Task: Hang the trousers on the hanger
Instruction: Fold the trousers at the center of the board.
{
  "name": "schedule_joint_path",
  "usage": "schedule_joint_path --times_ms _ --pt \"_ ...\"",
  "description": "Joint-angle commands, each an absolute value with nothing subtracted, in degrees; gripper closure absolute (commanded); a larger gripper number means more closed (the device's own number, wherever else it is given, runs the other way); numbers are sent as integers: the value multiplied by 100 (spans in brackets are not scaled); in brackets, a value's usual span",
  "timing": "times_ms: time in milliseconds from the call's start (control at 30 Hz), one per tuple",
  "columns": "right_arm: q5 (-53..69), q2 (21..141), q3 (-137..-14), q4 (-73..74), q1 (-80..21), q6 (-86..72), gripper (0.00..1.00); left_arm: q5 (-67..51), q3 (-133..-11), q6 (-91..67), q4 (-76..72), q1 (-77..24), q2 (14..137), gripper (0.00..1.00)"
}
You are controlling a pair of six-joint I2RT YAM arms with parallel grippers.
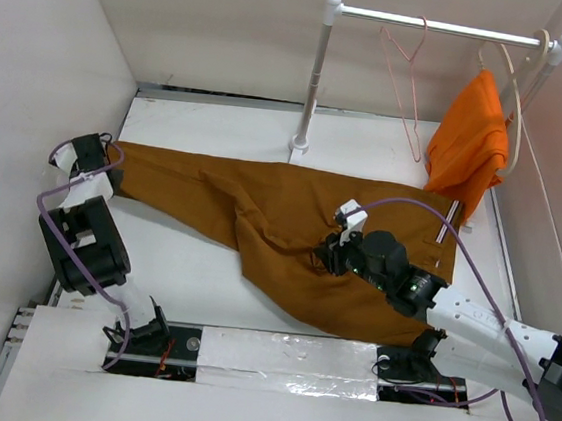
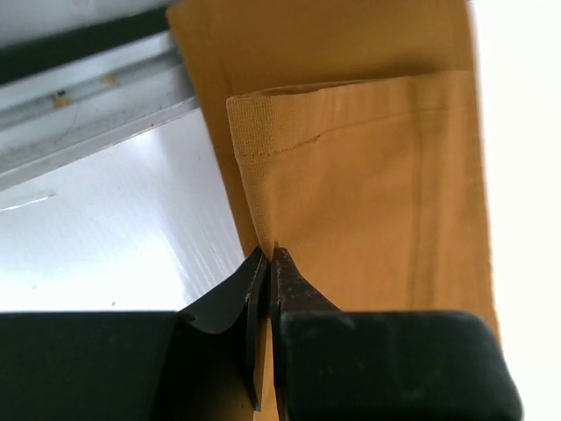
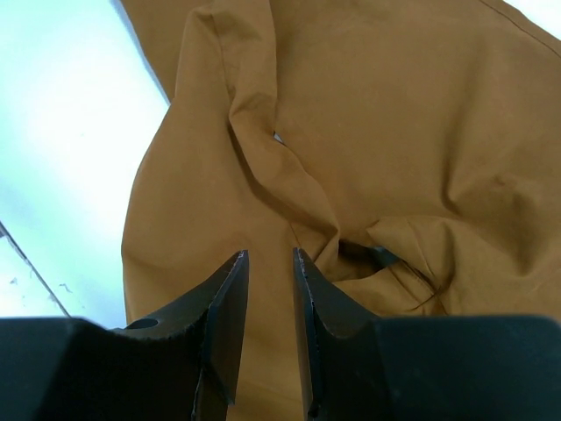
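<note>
Early stage: trousers (image 1: 289,231) lie spread on table (image 1: 194,272), none of them on hanger (image 1: 397,82) yet. Hanger hangs near the middle of the rail (image 1: 431,25), well apart from trousers and from both arms. Left to do, by my read: gather and lift the cloth, bring it to hanger, thread or drape it over the bottom wire.

Left gripper (image 2: 267,253) is at far left on the leg ends, jaws pressed together on the side edge of a leg just below the hem, so it pinches trousers. Right gripper (image 3: 270,254) is over the crumpled middle, jaws a little apart with a narrow gap, nothing seen between them; cloth lies just below the tips, contact cannot be told.

Trousers: ochre-brown woven cloth, matte, soft, limp. Legs run left, waist end right with a pale strip there. Hem is turned up with one stitch line; one leg lies on the other. Middle has deep folds and a dark hollow.

Hanger: thin pink wire, triangle with hook, looks rigid and slippery. Orange garment (image 1: 469,140) droops from a cream hanger (image 1: 520,85) beside it. Table is smooth, white, glossy
</note>
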State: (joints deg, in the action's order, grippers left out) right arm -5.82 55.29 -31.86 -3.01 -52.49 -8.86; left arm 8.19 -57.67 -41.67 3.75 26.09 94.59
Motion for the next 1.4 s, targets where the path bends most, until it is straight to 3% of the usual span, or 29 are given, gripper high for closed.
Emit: schedule_joint_path --times_ms 0,167,333,400,433,500,567,767,867,1067,1167,1200,1267,1300,1367 --pt "-746 5528 -3173 -396 -5134 -949 68 1010 -5783 -3964 624 2628 8843 100" --pt "-1362 5169 -2945 -97 -4537 -1528 67 879 -5459 -4113 659 2628 7581 100" --pt "-1039 4852 -2664 -71 -2649 -1845 63 1054 -5440 -4569 966 2303 6058 100" --pt "-941 4790 -2646 -18 -1990 -1959 49 1090 -5519 -4684 1090 2145 5259 100" --pt "-932 4738 -2654 -18 -1386 -1995 47 1151 -5546 -4711 1107 2005 5021 100" --pt "-1167 4720 -2672 211 -811 -2091 27 1274 -5607 -4755 1204 1942 4248 100" --pt "-1326 4816 -2611 176 -20 -2109 16 1301 -5634 -4764 1222 1881 3503 100" --pt "-828 5894 -2680 -165 1658 -2127 13 1643 -6511 -4457 1730 1680 2795 100" --pt "-46 6475 -2864 -518 1811 -2004 12 1784 -7021 -4254 1880 1573 2812 100" --pt "1352 8014 -3463 -693 1574 -1889 22 1889 -7848 -3894 2065 1406 2900 100" --pt "1608 8402 -3542 -1028 1039 -2030 46 2082 -8269 -3753 2258 1275 2927 100" --pt "1600 8481 -3603 -1072 872 -2143 61 2144 -8497 -3727 2372 1274 2962 100" --pt "1503 8665 -3944 -1028 433 -2188 72 2259 -8665 -3500 2382 1126 3023 100" --pt "1486 8727 -4103 -994 318 -2223 82 2250 -8701 -3455 2304 1073 3076 100" --pt "1301 8981 -4472 -757 150 -2233 86 2259 -8666 -3454 2303 1011 3102 100"
